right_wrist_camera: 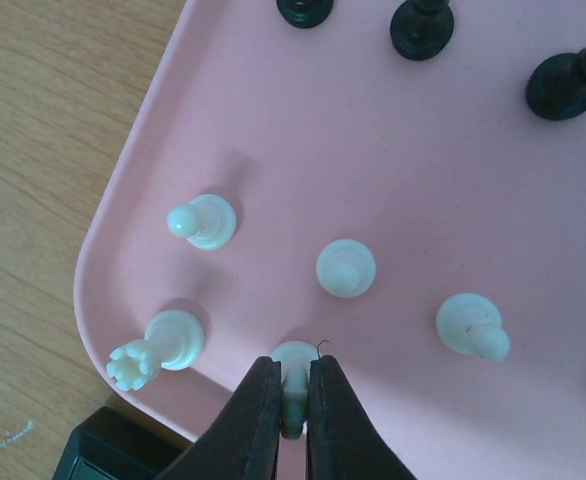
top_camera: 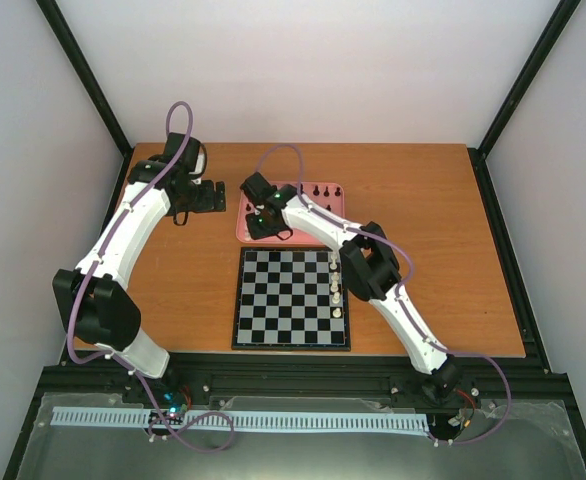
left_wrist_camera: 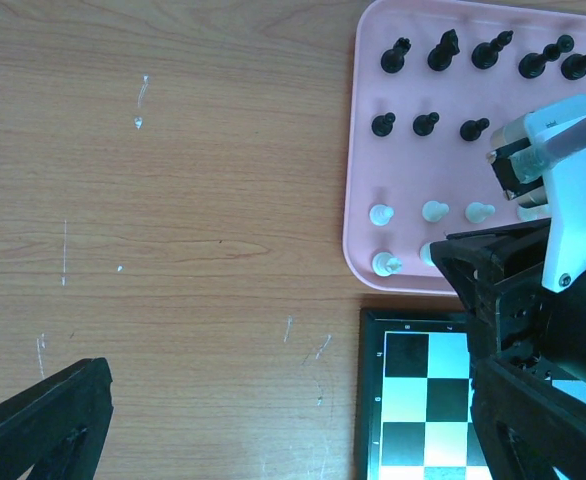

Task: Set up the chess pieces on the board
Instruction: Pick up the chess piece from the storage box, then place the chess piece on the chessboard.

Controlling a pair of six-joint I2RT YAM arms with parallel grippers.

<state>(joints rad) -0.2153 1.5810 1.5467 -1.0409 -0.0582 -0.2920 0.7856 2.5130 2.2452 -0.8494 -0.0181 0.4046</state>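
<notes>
Right wrist view is showing the right gripper pinching a cream-white piece by its narrow upper part. The jaws are drawn almost together on it, and the piece's base is sitting on the pink tray close to the near rim.

Risks, as judged:
- The fingertips are gripping only a slim, rounded section, so the piece is likely to slip or swing on lifting.
- A cream-white rook is standing just beside the grip on the left. Any sideways drift in the rise is liable to topple it.
- The tray rim is lying between the piece and the board. A low carry is at risk of catching the base on it.
- The men are tiny against the squares, so a tilted release is likely to leave the piece fallen or off-centre.

Containers: the tray is holding the unplaced chess pieces. Black men are standing in the far rows and cream-white pawns in the near rows, all apart from one another. The board is lying on the table just in front of the tray and is carrying a few white men in its right-hand column.

The left gripper is hanging over bare table left of the tray, its jaws standing wide with nothing between them.
</notes>
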